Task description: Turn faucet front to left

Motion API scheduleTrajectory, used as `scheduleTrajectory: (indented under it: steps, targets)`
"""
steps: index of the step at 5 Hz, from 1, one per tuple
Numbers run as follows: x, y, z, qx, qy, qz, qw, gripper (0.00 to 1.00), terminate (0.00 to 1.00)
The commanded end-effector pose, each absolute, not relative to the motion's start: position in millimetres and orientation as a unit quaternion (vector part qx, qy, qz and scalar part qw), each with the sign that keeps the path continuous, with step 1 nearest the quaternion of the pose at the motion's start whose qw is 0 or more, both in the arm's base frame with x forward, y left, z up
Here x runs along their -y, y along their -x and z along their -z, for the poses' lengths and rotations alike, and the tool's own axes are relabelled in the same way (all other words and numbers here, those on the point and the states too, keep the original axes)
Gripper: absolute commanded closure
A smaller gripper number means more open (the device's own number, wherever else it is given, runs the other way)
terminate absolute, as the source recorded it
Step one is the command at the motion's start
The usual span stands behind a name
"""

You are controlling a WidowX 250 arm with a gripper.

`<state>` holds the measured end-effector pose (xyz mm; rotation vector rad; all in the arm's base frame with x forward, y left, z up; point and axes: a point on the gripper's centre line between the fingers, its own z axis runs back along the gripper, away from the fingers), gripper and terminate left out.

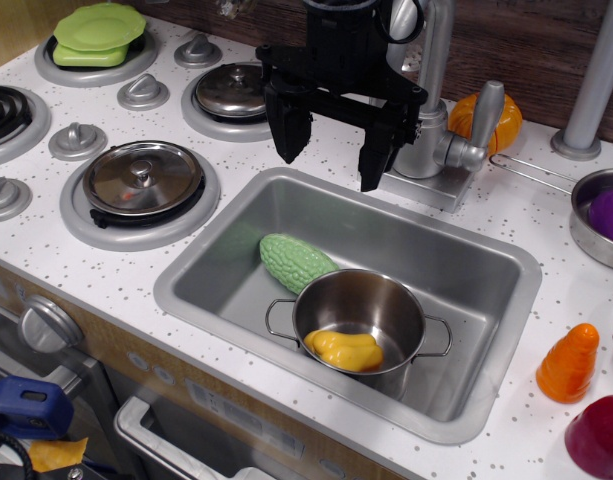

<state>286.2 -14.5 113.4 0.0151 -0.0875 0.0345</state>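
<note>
The silver-grey faucet stands on its square base plate at the back edge of the sink. Its stubby lever handle sticks out to the right. The top of the spout is partly hidden behind the arm. My black gripper hangs open just left of the faucet body, above the sink's back rim. Its right finger is close to the faucet base; the left finger is further left. Nothing is between the fingers.
In the sink lie a green bumpy vegetable and a steel pot holding a yellow toy. A plain grey pole stands at back right. An orange item sits behind the faucet. Stove burners with lids are left.
</note>
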Motion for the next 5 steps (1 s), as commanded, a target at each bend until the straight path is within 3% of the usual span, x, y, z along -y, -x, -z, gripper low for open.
scheduleTrajectory:
  steps: [1,5]
  targets:
    - [15,-286,-113,0.044,-0.008,-0.017,0.999,0.00,0.00]
    - [67,-310,-120,0.106,0.007,-0.015,0.994,0.00,0.00]
